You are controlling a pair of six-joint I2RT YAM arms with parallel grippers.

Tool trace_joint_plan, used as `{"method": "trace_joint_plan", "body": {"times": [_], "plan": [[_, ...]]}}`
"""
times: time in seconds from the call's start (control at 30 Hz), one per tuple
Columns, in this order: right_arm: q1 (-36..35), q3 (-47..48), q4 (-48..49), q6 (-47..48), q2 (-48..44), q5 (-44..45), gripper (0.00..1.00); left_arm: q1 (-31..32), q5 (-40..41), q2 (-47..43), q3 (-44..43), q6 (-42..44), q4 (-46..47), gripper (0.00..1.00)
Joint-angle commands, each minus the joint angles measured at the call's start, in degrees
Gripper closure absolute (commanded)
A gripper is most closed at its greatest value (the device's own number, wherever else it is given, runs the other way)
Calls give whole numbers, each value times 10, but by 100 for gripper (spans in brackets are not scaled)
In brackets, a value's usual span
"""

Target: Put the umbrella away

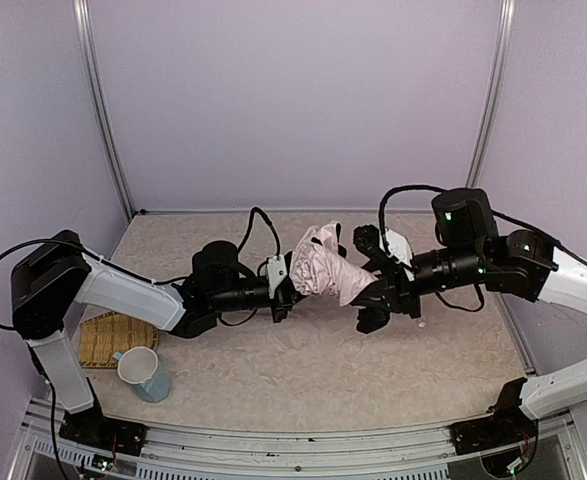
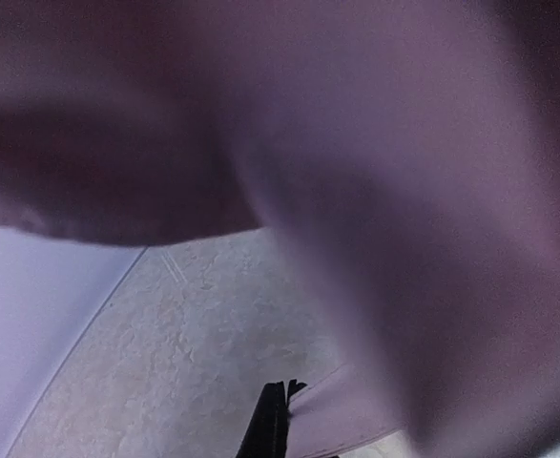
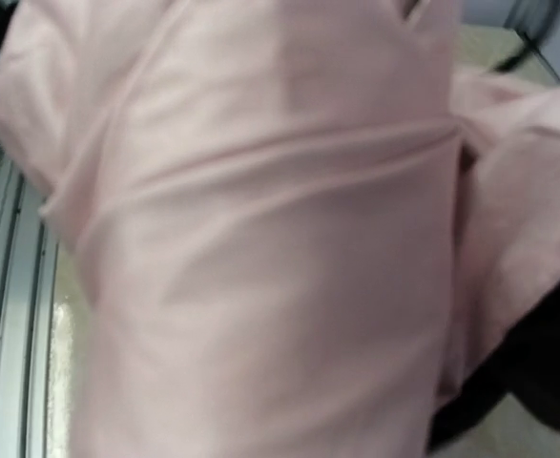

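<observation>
Umbrella (image 3: 260, 239) up close: its pale pink fabric fills both my wrist cameras, blurred, with a sliver of black lining at one edge. From overhead, nearest my left base, a pale blue mug (image 1: 143, 374) stands upright just beside a woven mat (image 1: 98, 338) (touching or not, I cannot tell). Farther in, over the middle of the table (image 1: 303, 370), the umbrella sits as a crumpled bundle between my two arms. My left gripper (image 1: 285, 288) meets its left end with the fingers pressed fully together; whether any fabric is pinched between them is hidden. My right gripper (image 1: 375, 296) is clamped on the umbrella's right end. Beyond, a plain lilac back wall (image 1: 293, 100) closes the scene.
</observation>
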State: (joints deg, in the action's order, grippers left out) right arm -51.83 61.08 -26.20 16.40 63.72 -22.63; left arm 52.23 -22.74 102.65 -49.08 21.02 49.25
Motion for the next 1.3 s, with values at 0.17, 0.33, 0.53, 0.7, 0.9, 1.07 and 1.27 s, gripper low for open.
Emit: {"method": "trace_joint_plan", "body": {"times": [0.17,0.33,0.53,0.7,0.9,1.07,1.27], "plan": [[-189,-161,129,64,-32,64,100,-103,-53,20,-4,55,-47,100],[-240,-215,149,88,69,157,100,-86,-10,7,18,103,-32,100],[-263,-179,96,64,227,186,100,-52,102,16,21,165,-24,100],[-267,-156,43,64,301,197,100,-42,187,46,21,183,14,100],[-267,-157,31,51,332,202,100,-32,297,111,-13,201,58,100],[-267,-151,20,34,351,216,100,-18,387,161,-78,203,39,99],[-267,-144,6,34,377,215,100,-34,477,174,-126,152,24,17]]}}
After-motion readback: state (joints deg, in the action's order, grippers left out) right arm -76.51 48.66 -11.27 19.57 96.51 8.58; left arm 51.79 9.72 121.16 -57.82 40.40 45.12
